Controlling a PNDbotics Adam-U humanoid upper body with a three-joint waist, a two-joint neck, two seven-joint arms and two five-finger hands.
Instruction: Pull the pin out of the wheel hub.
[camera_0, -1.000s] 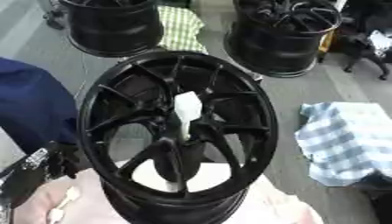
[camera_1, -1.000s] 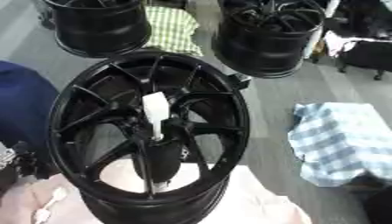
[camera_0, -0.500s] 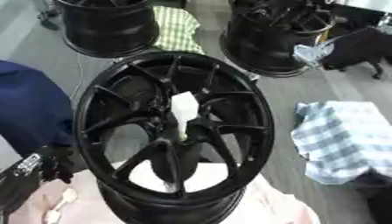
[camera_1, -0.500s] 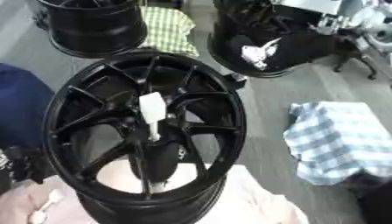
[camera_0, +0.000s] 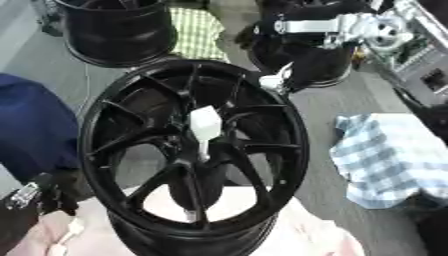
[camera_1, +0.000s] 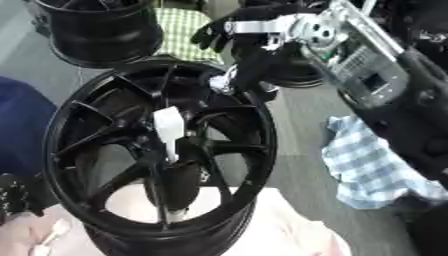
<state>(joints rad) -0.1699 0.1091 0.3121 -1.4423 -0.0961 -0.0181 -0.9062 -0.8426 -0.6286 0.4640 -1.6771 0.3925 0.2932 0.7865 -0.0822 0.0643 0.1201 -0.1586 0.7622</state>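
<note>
Illumination is even and diffuse, of moderate brightness, with no hard shadows around the black wheel hub (camera_0: 194, 150); the grey floor beside it reads flat. Both views are soft throughout, and blur is strongest on the right arm (camera_1: 350, 45) above and right of the hub. Faint sheen marks the hub's spokes; the white pin (camera_0: 205, 125) at its centre is near overexposure.

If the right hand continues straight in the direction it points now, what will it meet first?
Probably the far rim of the wheel. The right hand comes in from the upper right, pointing left across the far side of the wheel, just above that rim. The white pin lies off that line. Depth is unclear, so it might pass above the rim.
</note>
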